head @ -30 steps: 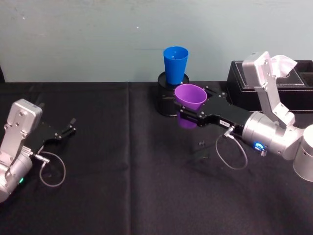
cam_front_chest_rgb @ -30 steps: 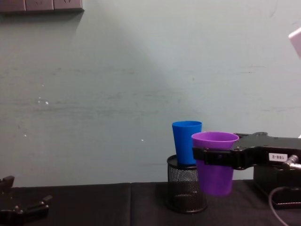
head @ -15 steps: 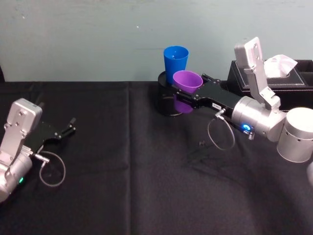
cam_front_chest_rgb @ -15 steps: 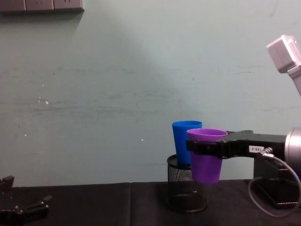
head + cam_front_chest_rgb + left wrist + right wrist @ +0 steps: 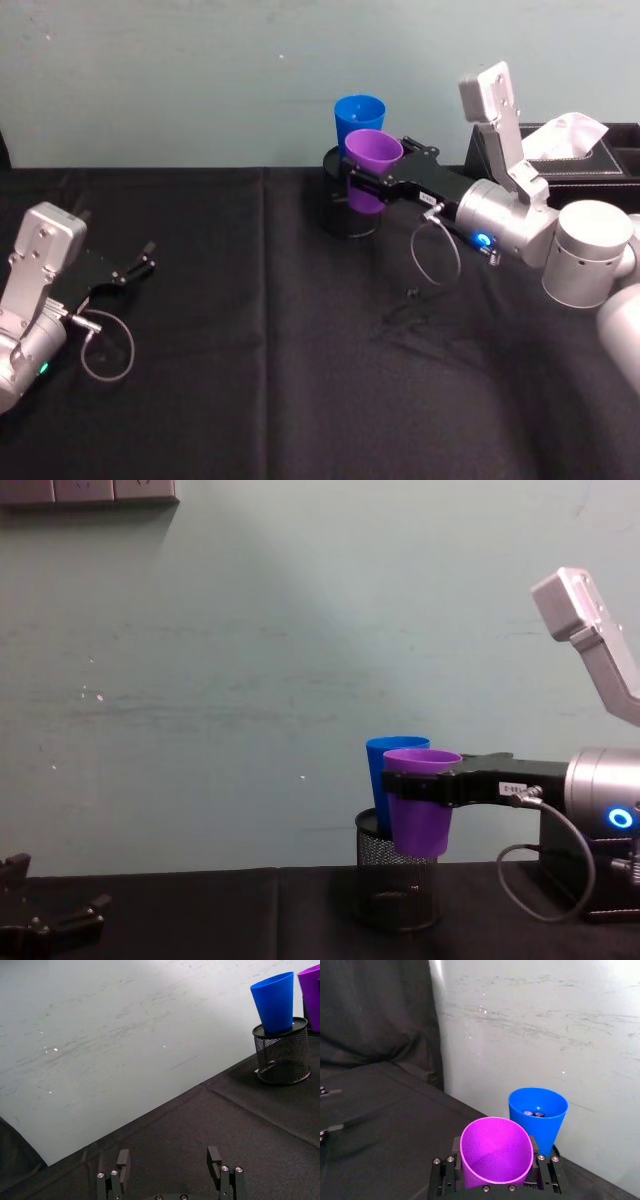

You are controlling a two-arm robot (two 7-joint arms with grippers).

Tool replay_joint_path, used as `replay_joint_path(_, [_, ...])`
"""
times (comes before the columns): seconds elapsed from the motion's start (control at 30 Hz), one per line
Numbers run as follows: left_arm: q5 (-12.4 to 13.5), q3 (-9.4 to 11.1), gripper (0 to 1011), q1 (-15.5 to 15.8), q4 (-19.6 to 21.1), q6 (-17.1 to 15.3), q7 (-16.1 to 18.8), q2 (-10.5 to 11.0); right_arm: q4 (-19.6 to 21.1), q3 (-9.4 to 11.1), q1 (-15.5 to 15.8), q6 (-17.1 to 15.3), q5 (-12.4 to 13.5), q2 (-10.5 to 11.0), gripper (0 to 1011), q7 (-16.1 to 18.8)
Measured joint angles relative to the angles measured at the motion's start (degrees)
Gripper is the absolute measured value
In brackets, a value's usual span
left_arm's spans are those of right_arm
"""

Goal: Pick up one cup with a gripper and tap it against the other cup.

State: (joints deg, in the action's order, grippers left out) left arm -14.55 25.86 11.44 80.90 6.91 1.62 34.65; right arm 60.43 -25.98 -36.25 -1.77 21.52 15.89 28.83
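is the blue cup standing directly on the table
No, the blue cup sits on top of the black mesh pen holder.

- A lab-like test bench: black-draped table (image 5: 250, 350), bare pale wall (image 5: 150, 80).
- Office bits: mesh pen holder (image 5: 281, 1057) just below the right gripper (image 5: 372, 182), tissue box (image 5: 610, 165) to its right.

Purple cup (image 5: 372, 150): upper centre of the frame, upright, held off the table (image 5: 300, 400) and over the holder.
Right gripper (image 5: 371, 174): reaches in from the right, jaws clamped on the purple cup's sides.
Blue cup (image 5: 358, 115): just behind the purple cup, standing on the holder (image 5: 340, 212); whether the cups touch cannot be told.
Left gripper (image 5: 141, 262): lower left, low over the table, fingers apart, holding nothing.
Box (image 5: 590, 165): upper right edge, white tissue on top.
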Motion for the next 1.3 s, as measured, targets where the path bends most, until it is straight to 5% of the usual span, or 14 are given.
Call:
replay_joint_path(0.87, [0.0,0.0,1000,0.0,0.0,0.0,0.0,0.0,-13.6,1.2,-7.8,3.1,-2.3,-5.7,739,1.3])
replay_joint_path(1.3, [0.0,0.0,1000,0.0,0.0,0.0,0.0,0.0,-15.3,1.9,-8.9,3.5,-3.0,-6.5,738,1.9])
